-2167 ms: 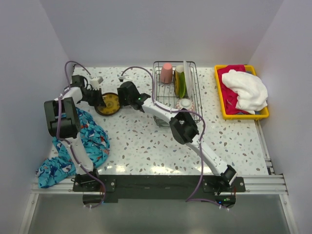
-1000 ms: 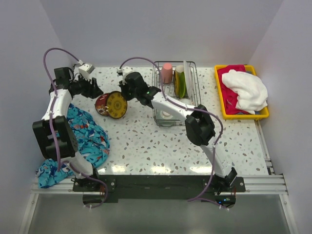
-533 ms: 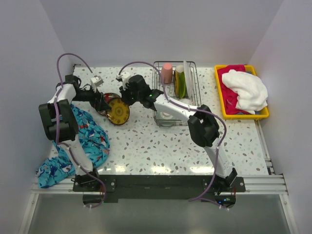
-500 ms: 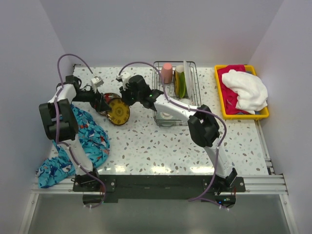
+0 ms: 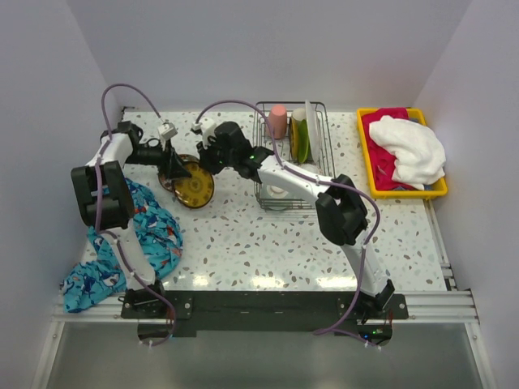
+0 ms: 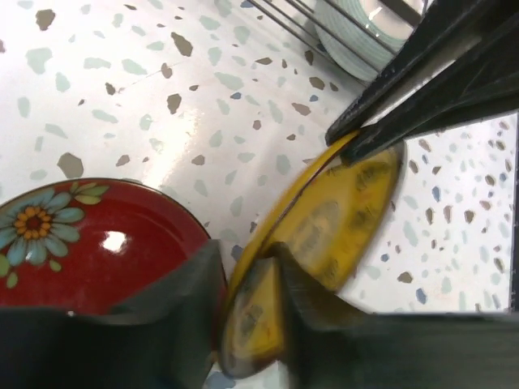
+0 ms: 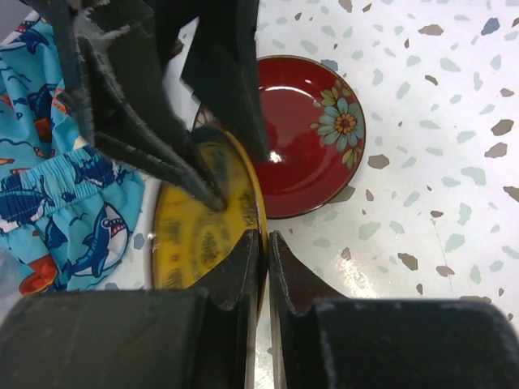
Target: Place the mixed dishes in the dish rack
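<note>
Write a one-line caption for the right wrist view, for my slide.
The right gripper clamps and the left gripper closes on the rim of the yellow plate, beside the red floral plate.

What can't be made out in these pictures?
- Left wrist view: the yellow plate pattern is blurred, and the left gripper hides the near part of the red plate.
- Left wrist view: the mint bowl is cut off by the top edge.
- Top view: the red plate is mostly hidden behind the left gripper and yellow plate.
- Right wrist view: the right gripper covers the yellow plate's lower rim, so contact with the table is unclear.
</note>
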Controlling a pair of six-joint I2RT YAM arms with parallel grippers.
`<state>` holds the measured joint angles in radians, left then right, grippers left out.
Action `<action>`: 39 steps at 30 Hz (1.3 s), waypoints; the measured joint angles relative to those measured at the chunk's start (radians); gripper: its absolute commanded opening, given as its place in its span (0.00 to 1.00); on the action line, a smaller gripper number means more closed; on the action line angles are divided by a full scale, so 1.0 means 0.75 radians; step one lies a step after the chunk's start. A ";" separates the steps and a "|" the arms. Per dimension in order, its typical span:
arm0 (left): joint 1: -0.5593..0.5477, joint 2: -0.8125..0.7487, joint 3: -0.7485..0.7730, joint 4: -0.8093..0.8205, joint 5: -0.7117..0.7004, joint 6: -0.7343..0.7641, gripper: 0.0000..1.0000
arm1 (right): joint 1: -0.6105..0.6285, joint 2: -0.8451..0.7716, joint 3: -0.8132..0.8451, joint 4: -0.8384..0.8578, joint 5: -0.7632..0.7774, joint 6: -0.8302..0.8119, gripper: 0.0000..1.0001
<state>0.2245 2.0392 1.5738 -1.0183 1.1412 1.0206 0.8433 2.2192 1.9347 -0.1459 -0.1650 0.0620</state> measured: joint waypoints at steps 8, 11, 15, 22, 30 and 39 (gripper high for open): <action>-0.009 0.131 0.088 -0.294 0.103 0.201 0.00 | -0.025 0.001 0.011 -0.068 -0.026 -0.065 0.22; -0.008 0.138 0.090 -0.356 0.105 0.262 0.00 | -0.030 0.005 0.040 -0.122 -0.056 -0.048 0.40; -0.007 0.138 0.089 -0.365 0.097 0.308 0.00 | -0.052 0.046 0.173 -0.211 -0.150 -0.016 0.45; -0.006 0.138 0.089 -0.367 0.102 0.331 0.00 | -0.116 0.125 0.292 -0.341 -0.308 0.033 0.46; -0.006 0.135 0.107 -0.371 0.120 0.328 0.00 | -0.137 0.192 0.292 -0.470 -0.402 0.035 0.22; -0.004 0.127 0.130 -0.330 0.139 0.194 0.86 | -0.133 0.192 0.292 -0.489 -0.427 0.047 0.00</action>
<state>0.2218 2.1345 1.6714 -1.2655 1.2453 1.1664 0.7433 2.3631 2.1536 -0.5129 -0.4854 0.0975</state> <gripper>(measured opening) 0.542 0.078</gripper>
